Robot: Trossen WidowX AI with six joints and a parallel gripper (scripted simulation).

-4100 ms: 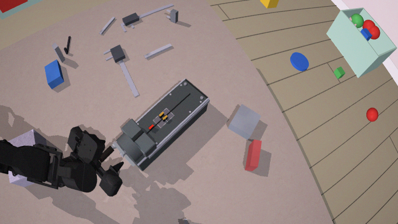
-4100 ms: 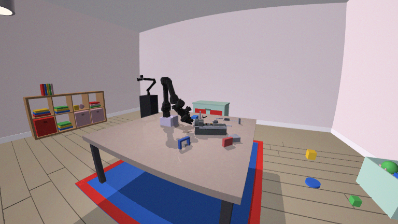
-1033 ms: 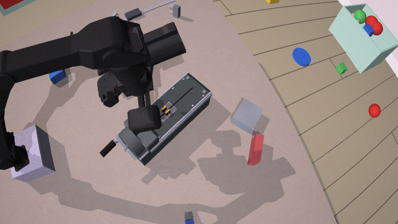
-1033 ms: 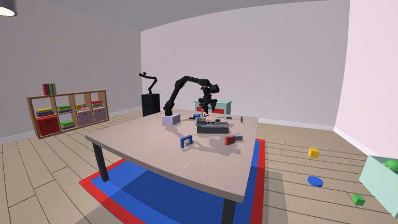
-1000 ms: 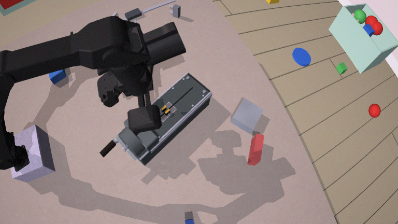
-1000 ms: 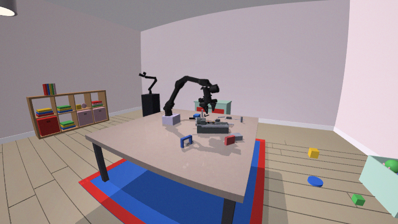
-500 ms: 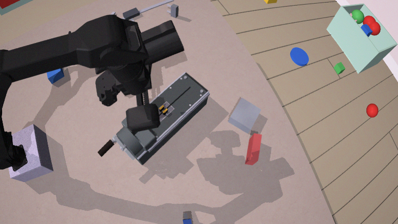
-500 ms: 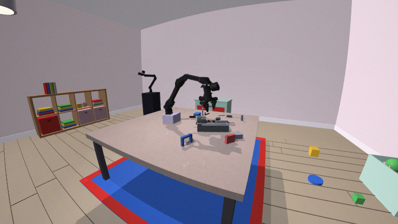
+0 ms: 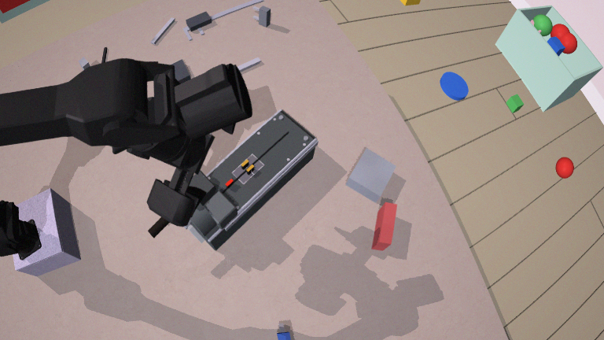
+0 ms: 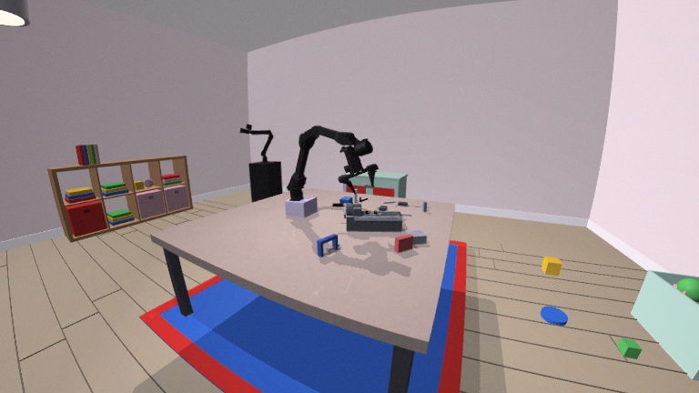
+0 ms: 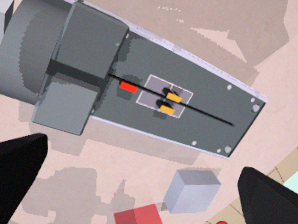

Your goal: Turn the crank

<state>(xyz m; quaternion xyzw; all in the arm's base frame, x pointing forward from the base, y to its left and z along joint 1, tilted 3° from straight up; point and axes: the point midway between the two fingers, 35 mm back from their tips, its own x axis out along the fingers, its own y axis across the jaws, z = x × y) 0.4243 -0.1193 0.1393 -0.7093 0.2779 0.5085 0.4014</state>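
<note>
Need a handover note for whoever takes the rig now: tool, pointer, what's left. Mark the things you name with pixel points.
Tool (image 10: 364, 187) (image 11: 145, 161): open, holding nothing, above the machine (image 9: 270, 152) (image 10: 374, 224) (image 11: 200, 85).
Pointer (image 9: 229, 182) (image 11: 128, 87): in the slot, short of the brass marks (image 9: 250, 168) (image 11: 174, 97), on the housing (image 9: 222, 208) (image 11: 67, 107) side.
Done: not level yet; handle (image 9: 158, 227) (image 10: 338, 205) not gripped.
Left: grip handle, crank pointer level with both marks, let go.

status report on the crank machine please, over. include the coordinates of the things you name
Black pincer (image 10: 364, 191) open, empty. Small red pointer (image 9: 229, 182) (image 11: 128, 87) short of both brass zero marks (image 9: 247, 165) (image 11: 174, 97), toward the grey housing end. Crank handle not gripped.
</note>
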